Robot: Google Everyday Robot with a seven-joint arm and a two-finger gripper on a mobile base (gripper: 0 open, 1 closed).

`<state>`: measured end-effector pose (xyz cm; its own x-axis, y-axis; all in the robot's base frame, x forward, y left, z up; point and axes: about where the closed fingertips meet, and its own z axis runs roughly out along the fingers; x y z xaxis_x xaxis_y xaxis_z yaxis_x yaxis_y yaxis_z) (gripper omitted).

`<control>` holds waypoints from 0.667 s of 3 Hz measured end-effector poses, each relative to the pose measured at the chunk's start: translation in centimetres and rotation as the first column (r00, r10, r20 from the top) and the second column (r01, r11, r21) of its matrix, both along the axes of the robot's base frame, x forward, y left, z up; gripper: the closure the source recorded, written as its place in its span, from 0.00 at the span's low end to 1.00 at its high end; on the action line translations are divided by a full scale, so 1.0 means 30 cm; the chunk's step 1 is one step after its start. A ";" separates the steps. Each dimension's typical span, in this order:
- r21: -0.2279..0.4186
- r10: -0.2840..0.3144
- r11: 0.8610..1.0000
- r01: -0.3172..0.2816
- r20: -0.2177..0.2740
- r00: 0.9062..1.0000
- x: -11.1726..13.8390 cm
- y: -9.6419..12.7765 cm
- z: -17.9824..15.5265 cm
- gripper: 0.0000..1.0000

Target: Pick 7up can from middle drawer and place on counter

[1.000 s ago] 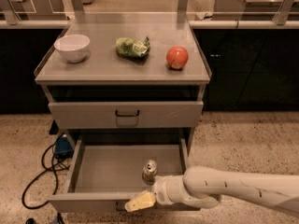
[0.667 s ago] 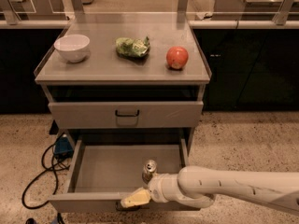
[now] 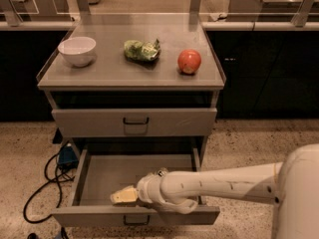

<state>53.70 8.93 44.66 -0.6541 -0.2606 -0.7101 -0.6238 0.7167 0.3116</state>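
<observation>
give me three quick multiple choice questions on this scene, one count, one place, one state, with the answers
1. How many things lie on the counter?
A two
B three
C five

2. Where is the gripper?
A over the open middle drawer
B on the counter
C down on the floor

3. What state is the top drawer in?
A closed
B half open
C taken out

Answers:
1 B: a white bowl, a green bag and a red apple lie there.
2 A: the gripper is low, above the front part of the tray.
3 A: its front panel sits flush with the cabinet.
</observation>
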 end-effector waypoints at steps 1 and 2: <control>-0.019 -0.035 0.999 0.035 0.028 0.999 0.034 -0.020 0.000 0.00; -0.019 -0.035 0.999 0.035 0.028 0.999 0.034 -0.020 0.000 0.00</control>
